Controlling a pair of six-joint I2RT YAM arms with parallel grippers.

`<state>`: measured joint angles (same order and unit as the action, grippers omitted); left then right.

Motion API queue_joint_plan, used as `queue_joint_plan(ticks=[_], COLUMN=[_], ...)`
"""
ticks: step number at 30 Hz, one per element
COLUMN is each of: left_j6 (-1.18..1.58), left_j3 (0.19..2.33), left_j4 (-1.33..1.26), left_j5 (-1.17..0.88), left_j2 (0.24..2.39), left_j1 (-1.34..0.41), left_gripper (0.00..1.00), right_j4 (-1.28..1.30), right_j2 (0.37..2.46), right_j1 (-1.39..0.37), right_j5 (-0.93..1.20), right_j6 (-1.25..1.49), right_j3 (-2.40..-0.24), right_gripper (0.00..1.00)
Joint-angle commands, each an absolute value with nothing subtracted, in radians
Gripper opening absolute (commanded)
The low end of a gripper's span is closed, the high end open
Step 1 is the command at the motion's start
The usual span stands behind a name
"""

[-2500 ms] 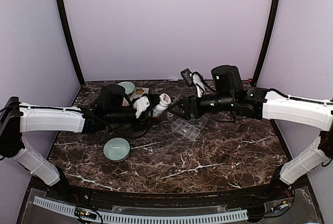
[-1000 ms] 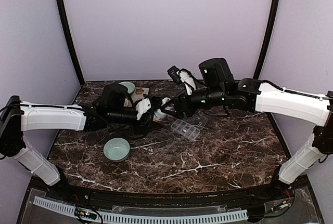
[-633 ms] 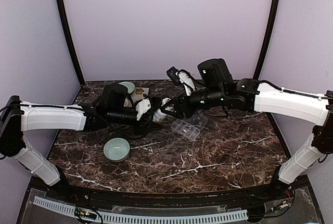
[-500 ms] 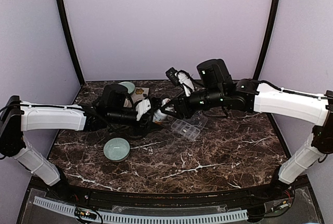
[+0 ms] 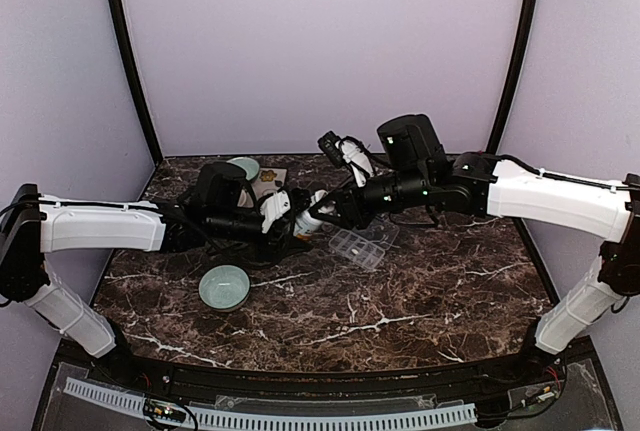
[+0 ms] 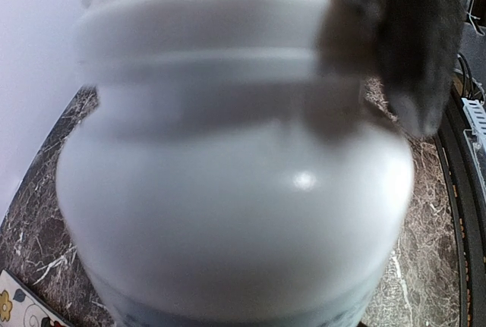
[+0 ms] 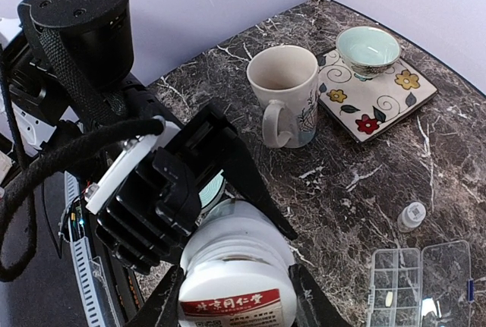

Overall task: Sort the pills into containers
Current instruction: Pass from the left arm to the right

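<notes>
My left gripper is shut on a white pill bottle, holding it tilted above the table with its cap toward the right arm. In the right wrist view the bottle's red-labelled cap sits between my right gripper's fingers, which press on both sides of it. The black left gripper clamps the bottle's body behind the cap. The clear container lies open on the table below the right wrist, also seen as the container with a small pill in one compartment. Any pills in the bottle are hidden.
A pale green bowl stands near the front left. A mug stands beside a flowered tile that carries a second bowl. A small white bottle stands near the container.
My right gripper has moved left up to the bottle's cap and its jaws have narrowed around it. The left arm and bottle have shifted and turned slightly.
</notes>
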<state>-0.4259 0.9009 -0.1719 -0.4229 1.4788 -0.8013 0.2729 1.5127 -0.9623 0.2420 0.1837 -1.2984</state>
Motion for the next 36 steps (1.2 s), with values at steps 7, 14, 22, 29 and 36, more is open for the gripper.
queue_joint_plan(ticks=[7,14,22,29,36], left_j6=[-0.421,-0.414,-0.409,-0.399,-0.393], left_j3=[0.901,0.896,0.894,0.894,0.917], left_j4=[-0.235,-0.236,-0.231,-0.239,-0.23], left_j5=[-0.417,-0.415,-0.428,-0.446,-0.469], left_j2=[1.423,1.413,1.411,1.427,1.454], left_j1=[-0.805,-0.805,-0.805,-0.805,-0.805], left_gripper=[0.4,0.56,0.64,0.64,0.64], right_j4=[0.231,0.227,0.208,0.188,0.17], right_j2=[1.498,1.486,1.469,1.448,1.436], right_j1=[-0.962,-0.954,-0.936,-0.911,-0.905], right_j5=[0.234,0.236,0.247,0.28,0.329], right_j6=[0.207,0.21,0.22,0.235,0.249], right_j3=[-1.297,-1.276,-1.249,-1.218,-1.204], right_gripper=[0.21,0.21,0.21,0.21,0.21])
